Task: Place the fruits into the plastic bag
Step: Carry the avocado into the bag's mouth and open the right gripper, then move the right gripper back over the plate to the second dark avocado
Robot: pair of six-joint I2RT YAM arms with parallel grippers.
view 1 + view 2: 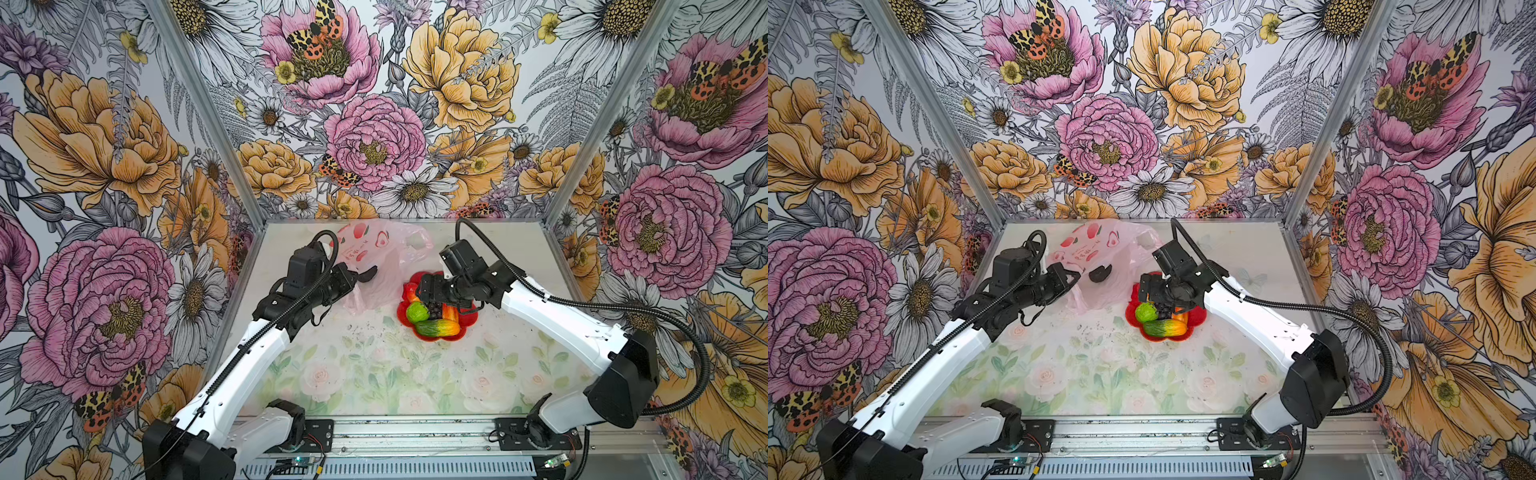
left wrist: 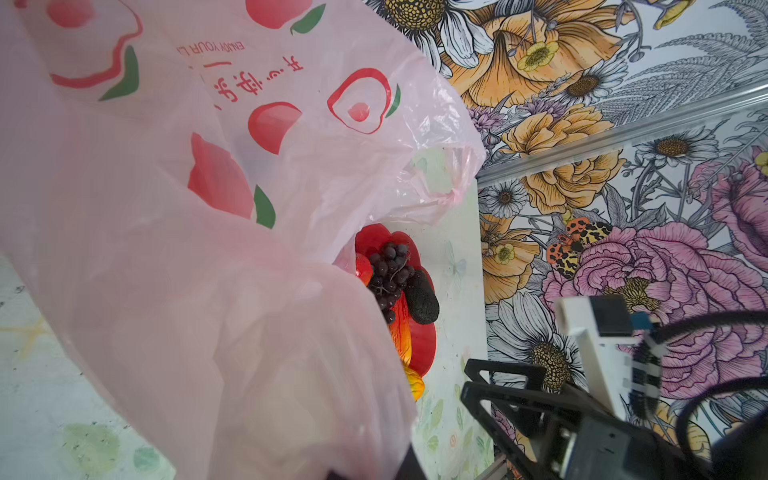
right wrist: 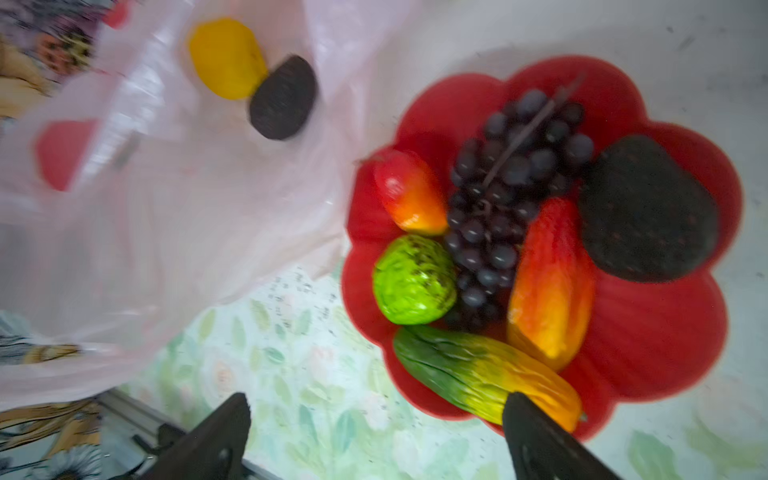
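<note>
**A:** What is the left end effector (image 1: 355, 278) doing?

**B:** We see it closed on an edge of the plastic bag (image 1: 390, 266), holding that side up off the surface (image 1: 374, 374). In the left wrist view the pink film hangs right in front of it and hides its fingers.

**A:** And the right end effector (image 3: 376, 399)?

**B:** We find it wide open, with nothing between its fingers. It is well above the red flower-shaped plate (image 3: 665, 332).

**A:** Where do we find the fruits?

**B:** Two lie on the pink film in the bag's open mouth, between the two end effectors and nearer the left one. They are a yellow fruit (image 3: 226, 58) and a dark avocado (image 3: 284, 97), touching each other.

**A:** And the others?

**B:** They sit on the plate beneath the right end effector. The grape bunch (image 3: 507, 199) is in the middle. The peach (image 3: 409, 193) and the lime (image 3: 413, 280) lie beside it on the side towards the left end effector. A long red-orange fruit (image 3: 548, 282) and the second avocado (image 3: 648, 208) lie on the far side. The mango (image 3: 478, 374) lies along the plate's edge, closest to the open fingers.

**A:** Does a finger touch it?

**B:** One fingertip (image 3: 536, 432) overlaps its orange end in the right wrist view, but they do not touch.
</note>
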